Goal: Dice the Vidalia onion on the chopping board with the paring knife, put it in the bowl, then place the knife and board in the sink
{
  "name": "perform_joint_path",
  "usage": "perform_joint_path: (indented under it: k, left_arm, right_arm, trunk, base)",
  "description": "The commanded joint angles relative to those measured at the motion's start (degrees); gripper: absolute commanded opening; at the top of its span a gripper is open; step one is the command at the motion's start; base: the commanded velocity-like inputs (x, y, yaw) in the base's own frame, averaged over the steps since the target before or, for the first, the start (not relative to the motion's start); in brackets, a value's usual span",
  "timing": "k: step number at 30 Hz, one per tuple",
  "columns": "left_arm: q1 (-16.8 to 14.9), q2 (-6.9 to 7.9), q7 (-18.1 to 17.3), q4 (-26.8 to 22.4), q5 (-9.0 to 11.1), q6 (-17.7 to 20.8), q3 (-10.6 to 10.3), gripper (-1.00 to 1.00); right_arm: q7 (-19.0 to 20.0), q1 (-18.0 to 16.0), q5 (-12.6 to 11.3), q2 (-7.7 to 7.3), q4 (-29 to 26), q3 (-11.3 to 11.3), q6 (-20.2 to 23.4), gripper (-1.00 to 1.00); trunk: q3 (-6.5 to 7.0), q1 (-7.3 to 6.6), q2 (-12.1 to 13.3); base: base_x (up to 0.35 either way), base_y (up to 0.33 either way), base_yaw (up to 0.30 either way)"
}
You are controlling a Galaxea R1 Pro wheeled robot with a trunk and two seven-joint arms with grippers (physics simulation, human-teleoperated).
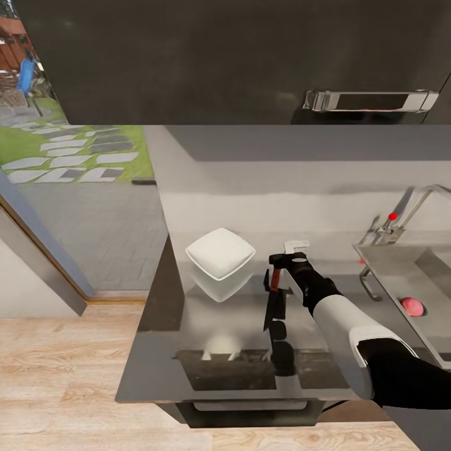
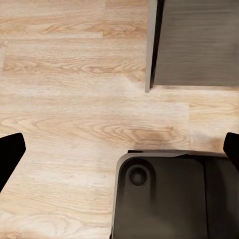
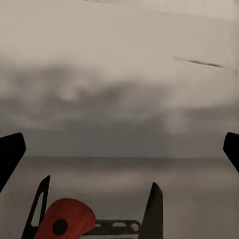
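Glossy grey countertop (image 1: 188,351) spreads wide, mirror-like, w/ reflections. Sink (image 1: 401,275) sits at its right end: grey steel basin, chrome faucet w/ red knob behind. White bowl (image 1: 220,252), squarish rim, rounded corners, rests on the countertop well left of the sink. Right gripper (image 1: 280,275) hangs betw. bowl and sink, fingers spread wide near the paring knife (image 1: 272,294): reddish handle (image 3: 67,219), dark blade pointing down. Vidalia onion (image 1: 412,306), small pinkish ball, lies inside the sink. Left gripper (image 2: 119,149): fingertips spread wide over wood floor.
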Motion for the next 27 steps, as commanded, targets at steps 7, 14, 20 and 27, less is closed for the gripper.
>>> perform_joint_path:
  k: [7,14,20,27]
  left_arm:
    - [0.01,0.03,0.28,-0.06,0.13,-0.08,-0.17,1.00]
    - [0.01,0.03,0.24,-0.06,0.13,-0.23,-0.17,1.00]
    - [0.01,0.03,0.21,-0.07,0.13,-0.30,-0.17,1.00]
    - [0.01,0.03,0.25,-0.06,0.13,-0.27,-0.17,1.00]
  right_arm:
    - [-0.29,-0.03,0.23,-0.02,-0.08,0.36,0.49,1.00]
    - [-0.29,-0.03,0.23,-0.02,-0.08,0.36,0.49,1.00]
    - [-0.29,-0.03,0.23,-0.02,-0.08,0.36,0.49,1.00]
    - [-0.32,-0.03,0.23,-0.08,-0.01,0.31,0.45,1.00]
  trunk:
    - [-0.09,0.04,-0.11]
    - [-0.09,0.04,-0.11]
    - [-0.09,0.04,-0.11]
    - [-0.09,0.04,-0.11]
  base:
    - [0.004,-0.002,0.000]
    - [0.000,0.000,0.000]
    - [0.000,0.000,0.000]
    - [0.000,0.000,0.000]
